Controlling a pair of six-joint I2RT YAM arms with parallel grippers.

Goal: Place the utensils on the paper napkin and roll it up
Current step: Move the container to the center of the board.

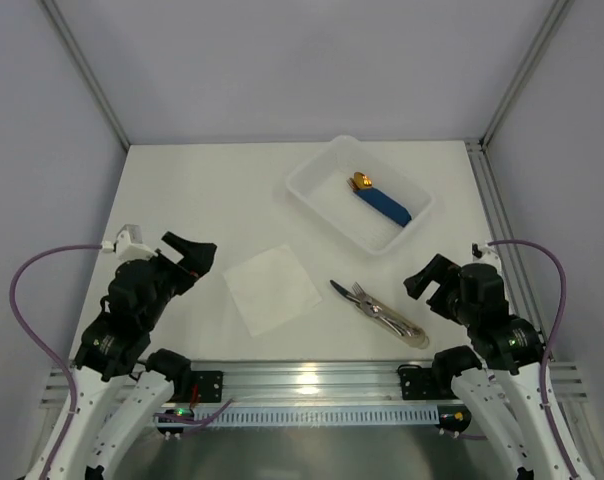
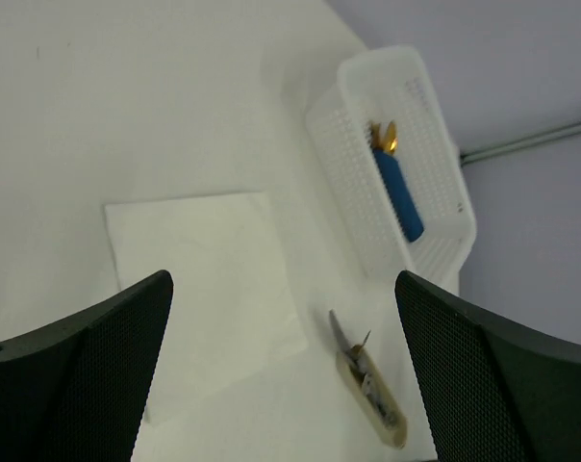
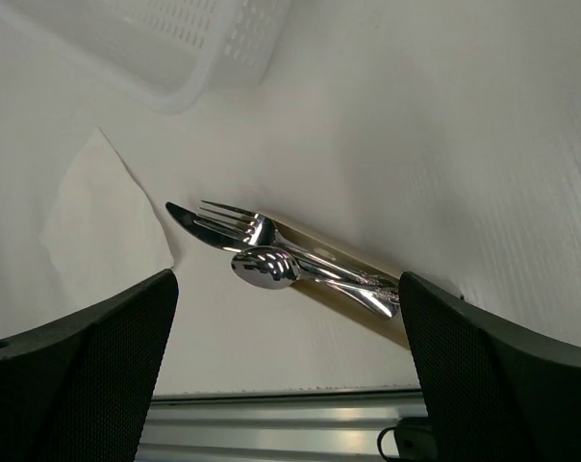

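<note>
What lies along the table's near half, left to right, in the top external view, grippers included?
left gripper → paper napkin → utensils → right gripper. The white tray, farther back, overlaps these and is left out.

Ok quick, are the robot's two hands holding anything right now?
Left gripper: open, holding nothing.
Right gripper: open, holding nothing.

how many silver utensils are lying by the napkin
3: a knife, a fork and a spoon, bunched together on a beige sleeve, just right of the paper napkin. More could be hidden underneath.
</note>
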